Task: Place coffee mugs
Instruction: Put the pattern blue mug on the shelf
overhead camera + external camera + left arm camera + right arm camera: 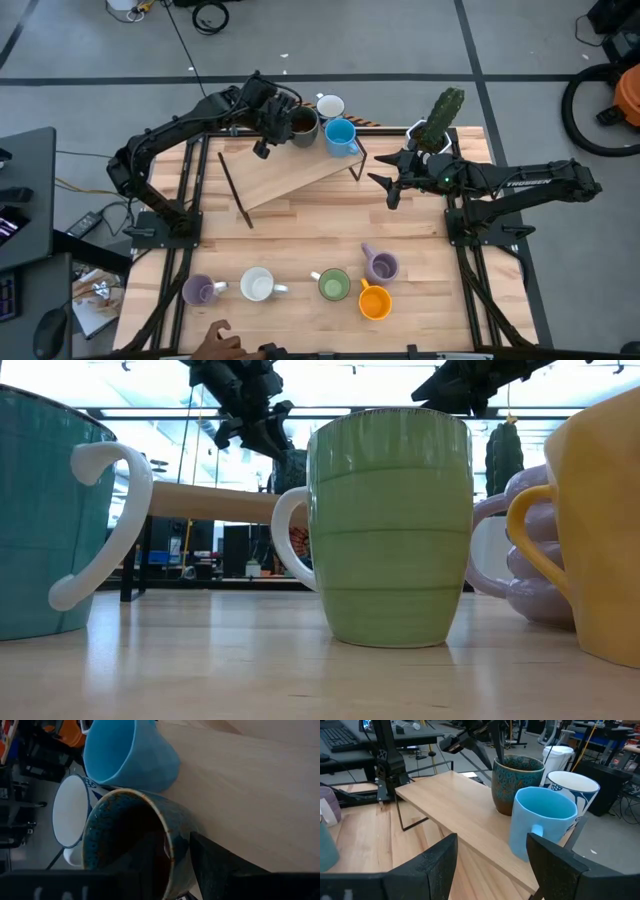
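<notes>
Watch the back edge of the raised wooden shelf (pixel 300 175): 3 mugs crowd there, and the dark brown mug (pixel 301 124) stands just beside the blue mug (pixel 340 136), with the white mug with blue trim (pixel 330 105) right behind them. If you pull the left gripper (pixel 283 118) away on a slant, a finger inside the rim could drag the brown mug into its neighbours or tip it off the far edge, where there is little shelf to spare. I judge a straight lift out as the safer exit.

Your left gripper sits at the brown mug's rim, 1 finger (pixel 220 865) down the outside wall and the other seemingly inside the cup. You cannot tell from these views whether the pads are pressing the wall or have let go. The mug's base appears to rest on the shelf.

Your right gripper (pixel 392 178) hangs off the shelf's right end, fingers spread and holding nothing, facing the blue mug.

5 mugs wait on the table's near side: purple (pixel 199 290), teal (pixel 258 285), green (pixel 333 284), a 2nd purple (pixel 381 265) and orange (pixel 374 301).
</notes>
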Motion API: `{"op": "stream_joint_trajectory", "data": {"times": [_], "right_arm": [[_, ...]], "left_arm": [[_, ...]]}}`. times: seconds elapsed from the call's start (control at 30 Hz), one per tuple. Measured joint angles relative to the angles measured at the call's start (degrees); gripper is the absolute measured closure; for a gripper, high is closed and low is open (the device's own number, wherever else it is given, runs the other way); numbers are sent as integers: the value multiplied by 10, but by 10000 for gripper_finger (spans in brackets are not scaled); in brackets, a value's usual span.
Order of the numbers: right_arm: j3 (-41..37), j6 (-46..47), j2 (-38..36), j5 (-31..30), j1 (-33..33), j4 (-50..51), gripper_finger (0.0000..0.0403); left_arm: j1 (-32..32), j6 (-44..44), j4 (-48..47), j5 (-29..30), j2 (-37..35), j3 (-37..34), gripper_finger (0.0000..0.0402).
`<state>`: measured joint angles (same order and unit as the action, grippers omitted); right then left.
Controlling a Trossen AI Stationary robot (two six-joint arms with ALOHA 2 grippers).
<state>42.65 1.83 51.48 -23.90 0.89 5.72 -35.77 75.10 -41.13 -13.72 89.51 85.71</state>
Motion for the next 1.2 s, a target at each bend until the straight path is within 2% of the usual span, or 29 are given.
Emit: {"op": "stream_joint_trajectory", "data": {"times": [0.2,0.43,0.53,0.73,0.87,1.2], "right_arm": [[0,-3,0,0,0,-1,160],[0,-3,0,0,0,-1,160],[0,-3,0,0,0,-1,160],[0,-1,0,2,0,-3,160],[0,-1,0,10,0,-12,160],[0,-1,0,11,0,-14,160]], "left_arm": [[-1,-32,4,-1,-20,-1,276],[-1,-92,25,2,-53,-1,236],[-21,-135,29,6,-70,-1,232],[-105,-196,-2,10,-67,0,251],[-135,-233,-2,5,-47,-1,268],[-136,-260,-3,-30,4,-1,284]]}}
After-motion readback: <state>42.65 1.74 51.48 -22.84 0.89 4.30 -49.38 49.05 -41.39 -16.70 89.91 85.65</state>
